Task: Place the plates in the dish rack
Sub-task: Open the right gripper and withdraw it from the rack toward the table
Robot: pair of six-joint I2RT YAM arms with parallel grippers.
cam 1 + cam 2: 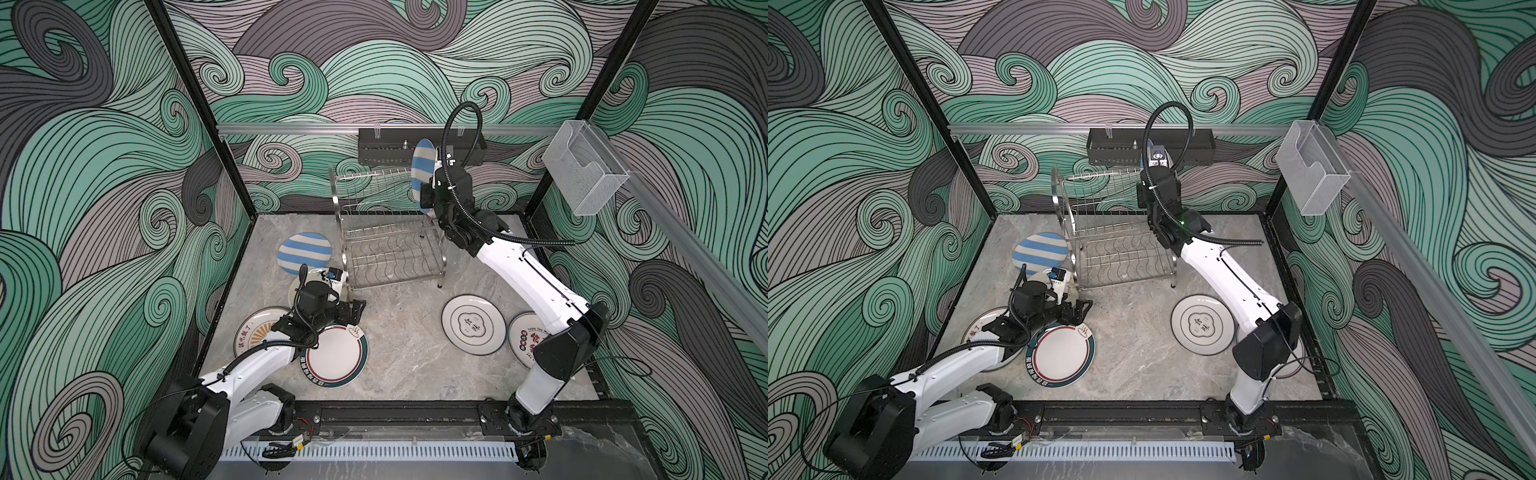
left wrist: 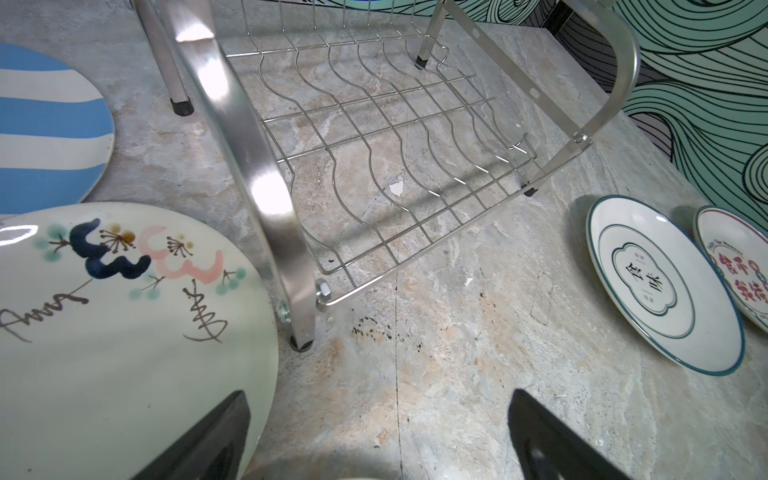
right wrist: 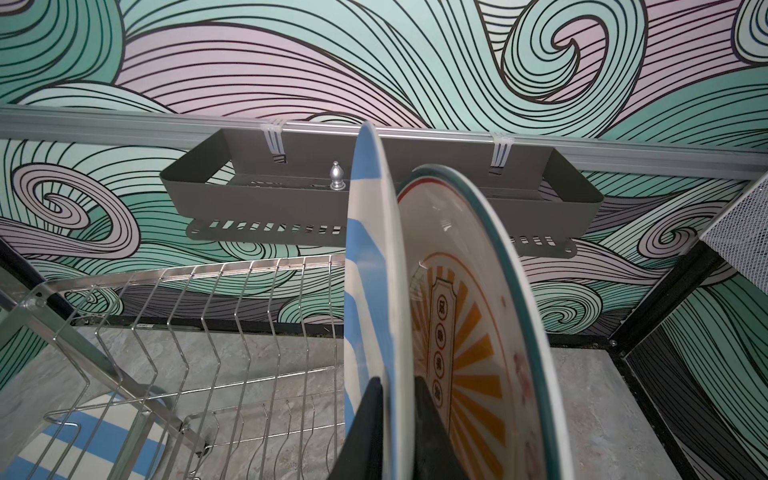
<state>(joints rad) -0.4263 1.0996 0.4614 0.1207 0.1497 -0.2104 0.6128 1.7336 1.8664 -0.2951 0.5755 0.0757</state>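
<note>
Two tools, two jobs. The left tool [image 2: 378, 397] hovers wide and empty over the desk [image 2: 457, 395]. In both top views the floral plate [image 2: 124, 324] lies flat just left of it, beside the dish rack's [image 2: 374, 145] near leg, so this arm is the nearer one. Its brushed script I cannot read. Centre-right, the ringed plate [image 1: 473, 325] reads 食味. The right tool [image 3: 397, 384] sits narrow astride the rim of the upright striped plate [image 3: 370, 291], which stands on edge in the rack's upper tier, just beside an upright sunburst plate [image 3: 478, 332]. Whether the tool is pinching or only bracketing the rim, I cannot tell. Letting go likely calls for a straight retreat along the plate's plane.
</note>
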